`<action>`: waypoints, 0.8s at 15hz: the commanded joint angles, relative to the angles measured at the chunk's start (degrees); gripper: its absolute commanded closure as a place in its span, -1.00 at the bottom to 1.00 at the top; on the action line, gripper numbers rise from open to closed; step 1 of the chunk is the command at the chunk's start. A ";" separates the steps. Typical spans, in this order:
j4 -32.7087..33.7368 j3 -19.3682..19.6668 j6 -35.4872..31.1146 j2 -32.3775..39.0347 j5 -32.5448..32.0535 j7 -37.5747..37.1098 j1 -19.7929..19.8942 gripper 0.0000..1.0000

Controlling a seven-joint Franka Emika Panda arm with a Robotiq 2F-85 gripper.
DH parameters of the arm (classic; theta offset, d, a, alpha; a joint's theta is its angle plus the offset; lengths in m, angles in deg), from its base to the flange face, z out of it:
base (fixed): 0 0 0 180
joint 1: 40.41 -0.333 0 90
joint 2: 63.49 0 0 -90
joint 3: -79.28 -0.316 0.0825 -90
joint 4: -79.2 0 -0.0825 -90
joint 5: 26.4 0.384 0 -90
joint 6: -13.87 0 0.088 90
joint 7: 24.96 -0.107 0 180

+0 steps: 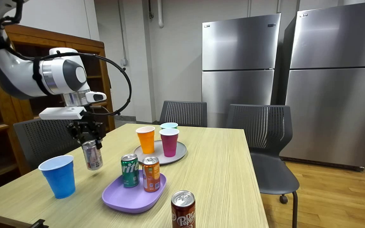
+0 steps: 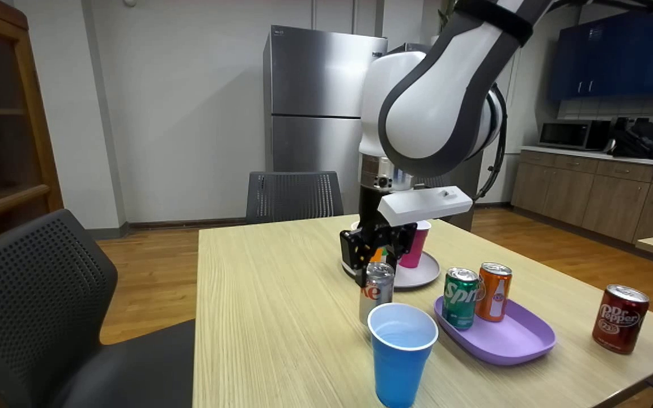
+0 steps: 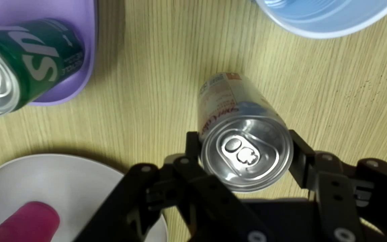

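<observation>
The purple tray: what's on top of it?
A green Sprite can and an orange can stand on the purple tray. The patches of tray directly beneath them are covered, so those can't be seen.

- We count four cans (image 1: pixel 92 156)
- We see four cups (image 1: pixel 59 179)
- We find one tray (image 1: pixel 128 201), one plate (image 1: pixel 181 149)
- We count three chairs (image 1: pixel 260 126)
- We see two refrigerators (image 1: pixel 238 91)

Kitchen: 2 steel fridges (image 1: pixel 238 79), microwave (image 2: pixel 567 134), blue wall cabinets (image 2: pixel 624 59)

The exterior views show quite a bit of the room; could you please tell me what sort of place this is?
Probably a shared kitchen or break room, judging by the two refrigerators and the microwave on a counter.
</observation>
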 commanded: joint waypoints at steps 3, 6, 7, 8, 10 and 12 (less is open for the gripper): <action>-6.32 -0.39 2.49 -7.80 -1.74 -0.35 2.67 0.23; -8.89 -0.43 2.40 -10.01 -2.64 -0.20 4.19 0.23; -9.69 -0.40 2.36 -10.57 -2.80 -0.21 4.79 0.23; -10.37 -0.46 2.37 -11.05 -2.83 -0.03 5.36 0.23; -11.70 -0.49 2.53 -11.80 -2.88 0.13 6.49 0.23; -12.72 -0.32 2.66 -12.30 -3.23 -0.16 7.54 0.23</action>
